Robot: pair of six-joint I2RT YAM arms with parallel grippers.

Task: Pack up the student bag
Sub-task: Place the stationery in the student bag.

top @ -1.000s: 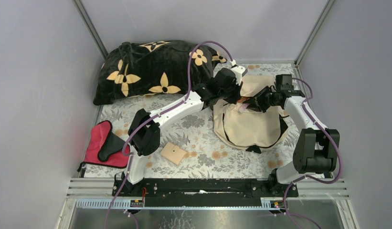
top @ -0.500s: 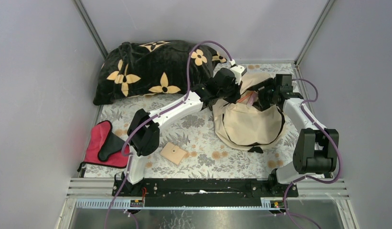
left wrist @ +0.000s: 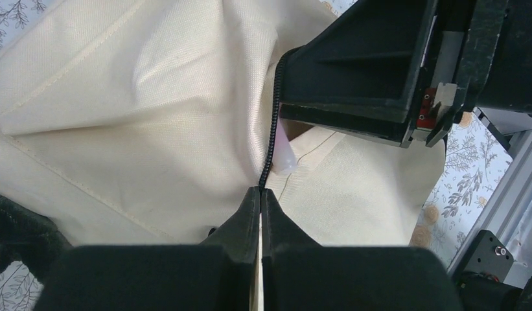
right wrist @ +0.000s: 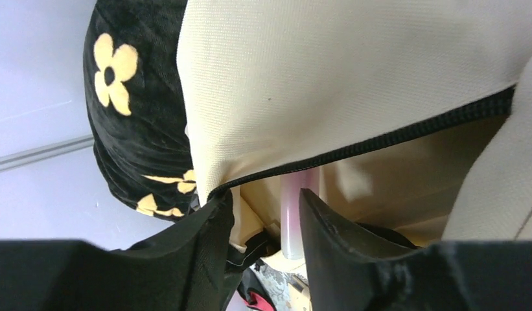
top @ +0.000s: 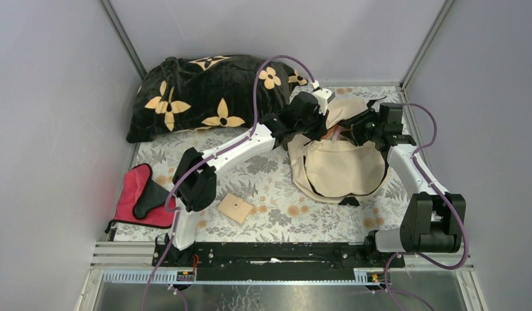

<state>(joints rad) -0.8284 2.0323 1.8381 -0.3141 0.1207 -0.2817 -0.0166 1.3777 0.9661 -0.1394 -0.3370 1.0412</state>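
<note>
A small tan square [top: 236, 208] waits near the arm bases, not yet packed. Beyond it, on the table's right side, lies the student bag [top: 341, 170], caught mid-loading. The left gripper [left wrist: 260, 193] is clamped on the cream fabric at the zipper, holding the mouth up, while the right gripper [right wrist: 264, 201], jaws apart, sits at the opening beside a pale pink tube [right wrist: 294, 214]. The next move likely calls for a clean exit past the zip. The black flowered pillow [top: 205, 94] lies behind.
</note>
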